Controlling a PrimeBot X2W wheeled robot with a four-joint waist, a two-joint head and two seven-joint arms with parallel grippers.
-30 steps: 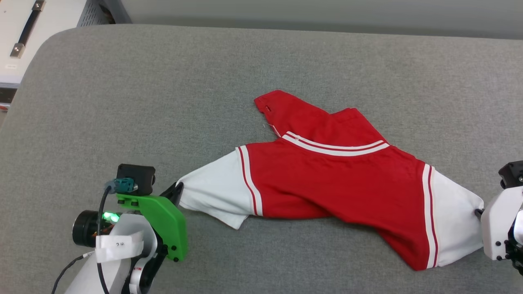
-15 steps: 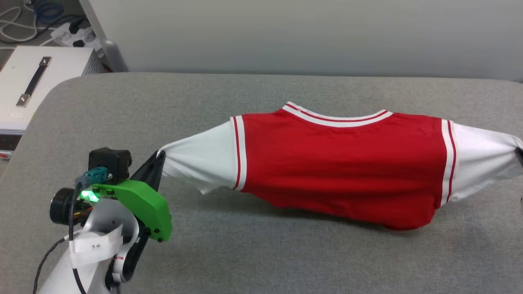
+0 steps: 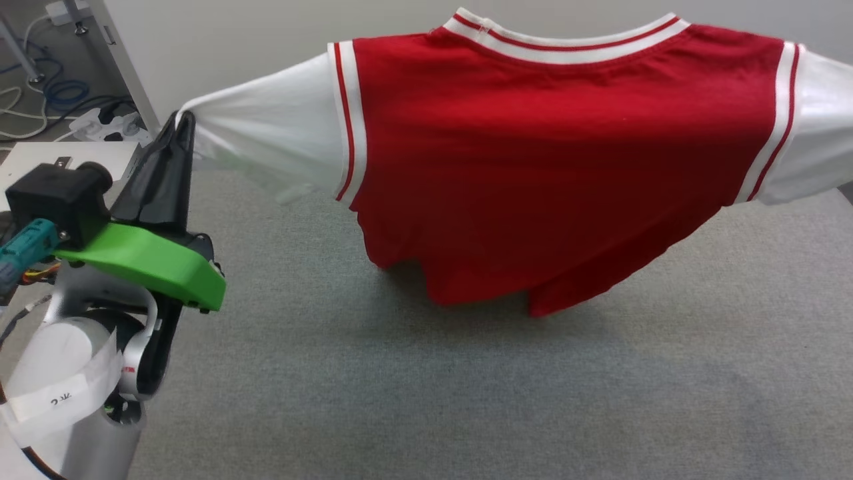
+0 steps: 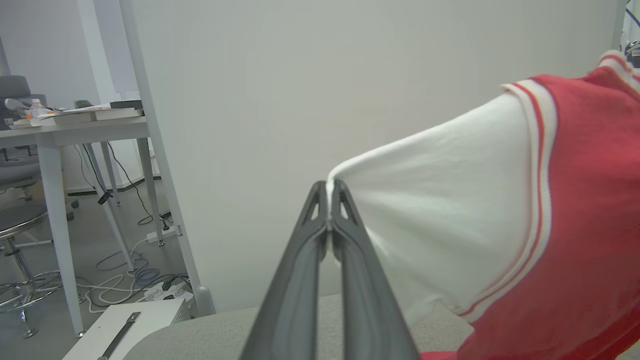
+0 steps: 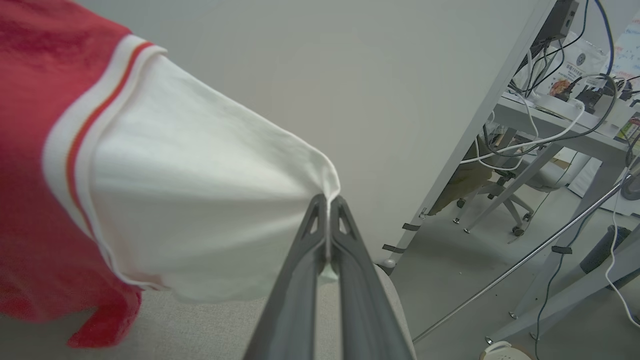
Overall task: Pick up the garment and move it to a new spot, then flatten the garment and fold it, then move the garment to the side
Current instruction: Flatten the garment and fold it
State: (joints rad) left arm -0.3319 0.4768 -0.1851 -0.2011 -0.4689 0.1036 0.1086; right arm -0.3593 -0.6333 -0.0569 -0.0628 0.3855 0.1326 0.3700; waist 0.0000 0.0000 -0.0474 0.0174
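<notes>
While left gripper point(image 4: 328, 186) and right gripper point(image 5: 327, 200) each pinch a sleeve point(image 3: 266, 133), the soft, light garment point(image 3: 533, 147) sags between.

The garment point(image 3: 533, 153) is soft, matt knit cloth, red in the body and white in the sleeves. Beneath it, the grey table cover point(image 3: 400, 387) looks like coarse, felt-like fabric. At the left of the head view, the left gripper point(image 3: 178, 123) has dark matt plastic fingers, as does the right gripper point(image 5: 327, 200). Behind the left gripper are a smooth green plastic bracket point(image 3: 146, 263) with a faint sheen and a white paper label point(image 3: 60, 397) on the pale, glossy forearm point(image 3: 63, 343).
</notes>
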